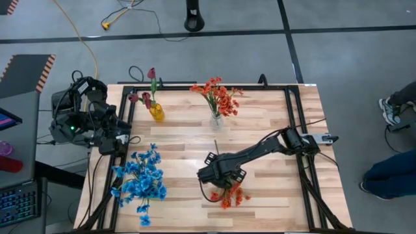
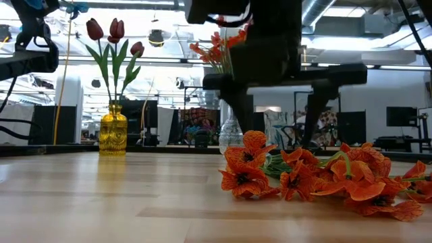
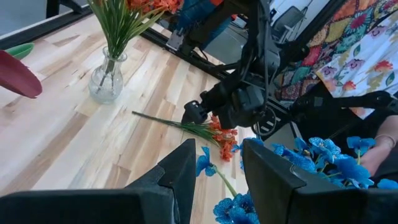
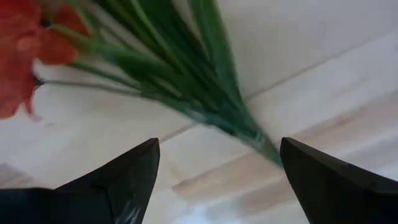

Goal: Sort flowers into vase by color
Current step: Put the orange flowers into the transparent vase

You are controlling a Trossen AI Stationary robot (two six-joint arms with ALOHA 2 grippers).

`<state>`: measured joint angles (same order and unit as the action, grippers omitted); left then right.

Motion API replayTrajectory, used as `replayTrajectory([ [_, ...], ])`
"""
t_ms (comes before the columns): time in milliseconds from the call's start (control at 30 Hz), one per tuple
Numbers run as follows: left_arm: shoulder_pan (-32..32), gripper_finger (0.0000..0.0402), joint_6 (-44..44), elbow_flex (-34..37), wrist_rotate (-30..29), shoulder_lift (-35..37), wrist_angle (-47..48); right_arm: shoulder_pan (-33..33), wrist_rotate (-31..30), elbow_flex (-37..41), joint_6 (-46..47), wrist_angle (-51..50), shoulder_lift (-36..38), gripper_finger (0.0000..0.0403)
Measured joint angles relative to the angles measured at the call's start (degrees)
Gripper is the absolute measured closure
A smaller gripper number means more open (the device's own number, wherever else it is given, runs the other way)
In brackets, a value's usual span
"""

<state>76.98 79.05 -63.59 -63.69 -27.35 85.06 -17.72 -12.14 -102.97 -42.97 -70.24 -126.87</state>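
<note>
- I have the right gripper low over the near middle of the counter, fingers spread and released, straddling the green stem of the loose orange sprig lying flat there
- Left gripper waits released at the counter's left edge
- Blue flowers lie on the near left
- Far side: maroon tulips in the yellow vase, orange flowers in the clear vase
</note>
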Motion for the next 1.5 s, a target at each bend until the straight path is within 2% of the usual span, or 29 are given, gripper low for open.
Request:
replayTrajectory([
  [400, -0.01, 0.0284, -1.90, 0.00, 0.03, -0.02, 0.02, -1.10, 0.24, 5.86, -6.32, 7.26, 0.02, 0.0083],
  [600, -0.01, 0.0284, -1.92, 0.00, -0.07, -0.02, 0.02, -1.49, 0.24, 7.59, -6.51, 9.39, 0.24, 0.0099],
  [833, 0.01, 0.0284, -1.92, 0.00, -1.54, -0.02, 0.02, -1.53, 0.29, 7.70, -6.13, 10.31, 0.24, 0.0139],
  [1033, -0.01, 0.0284, -1.92, 0.00, -1.61, -0.02, 0.02, -1.53, 0.39, 7.74, -0.52, 9.77, 0.20, 0.0198],
  [1267, -0.01, 0.0284, -3.27, 0.00, -2.83, -0.02, 0.02, -1.50, 0.46, 7.75, 5.81, 9.45, 0.20, 0.0304],
  [1400, -0.01, 0.0284, -6.70, 1.82, -6.81, -0.01, -0.04, -1.17, 0.20, 7.57, 10.48, 10.15, 0.27, 0.0362],
  [1500, 0.01, 0.0284, -5.17, 4.67, -9.30, -0.02, -0.04, -0.81, 1.05, 7.68, 14.41, 10.14, 1.01, 0.0373],
])
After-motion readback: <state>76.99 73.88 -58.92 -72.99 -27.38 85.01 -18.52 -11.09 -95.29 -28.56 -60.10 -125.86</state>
